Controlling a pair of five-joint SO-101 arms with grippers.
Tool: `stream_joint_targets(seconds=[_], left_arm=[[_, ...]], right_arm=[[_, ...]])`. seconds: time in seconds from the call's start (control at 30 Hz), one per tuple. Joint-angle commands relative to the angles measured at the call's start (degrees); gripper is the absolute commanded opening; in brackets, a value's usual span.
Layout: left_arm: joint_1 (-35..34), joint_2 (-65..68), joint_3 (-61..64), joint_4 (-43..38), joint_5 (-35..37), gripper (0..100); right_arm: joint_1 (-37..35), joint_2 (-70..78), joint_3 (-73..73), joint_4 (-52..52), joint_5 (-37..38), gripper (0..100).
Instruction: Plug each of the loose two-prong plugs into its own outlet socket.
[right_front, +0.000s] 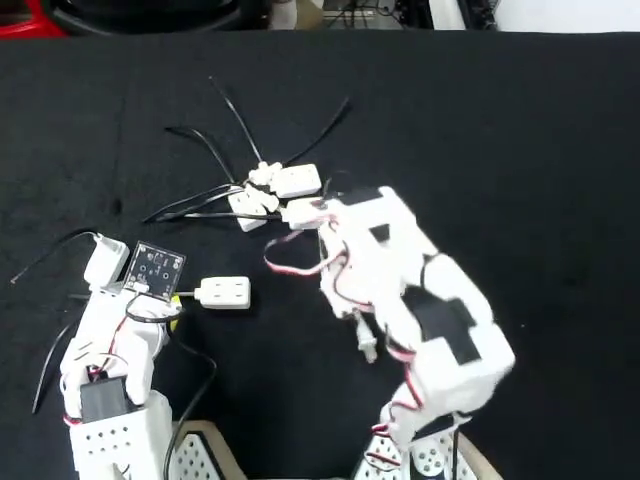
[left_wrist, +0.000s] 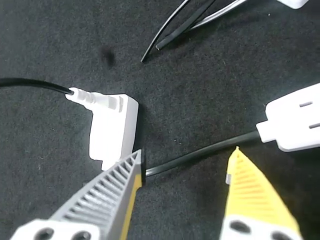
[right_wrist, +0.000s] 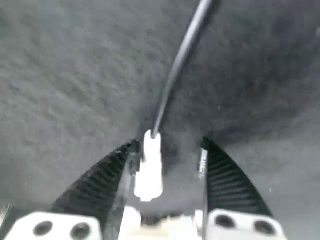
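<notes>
Near side: left gripper (left_wrist: 186, 151) has its fingers open and empty. One tip is just beside a white socket with a plug (left_wrist: 112, 132) in it, and a black cable (left_wrist: 200, 154) crosses the gap. Another socket (left_wrist: 295, 122) lies near, apart from the plug.

Farther out: right gripper (right_wrist: 168, 142) has its fingers apart, straddling a second plug (right_wrist: 149, 167), not clamped.

Step judged: pick-up. Next: close on the plug body, then aim the prongs at a socket in the far cluster (right_front: 275, 190).
</notes>
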Motion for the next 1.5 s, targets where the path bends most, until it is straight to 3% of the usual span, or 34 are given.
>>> stream_joint_targets(seconds=[0.0, 0.43, 0.73, 0.9, 1.47], left_arm=[[0.75, -0.09, 1.01, 0.18, -0.53, 27], [0.75, -0.09, 1.01, 0.18, -0.53, 27], [0.75, -0.09, 1.01, 0.18, -0.53, 27], [0.75, -0.09, 1.01, 0.18, -0.53, 27], [0.75, -0.09, 1.01, 0.18, -0.53, 27]], right_arm=[[0.62, 4.35, -9.01, 7.47, -0.18, 20.8], [0.53, 7.25, -11.56, 9.41, -0.26, 20.8], [0.53, 9.71, -11.56, 5.45, -0.44, 20.4], [0.53, 10.86, -11.56, 5.36, -0.18, 6.0], [0.44, 9.1, -11.12, 5.89, -0.35, 1.1]])
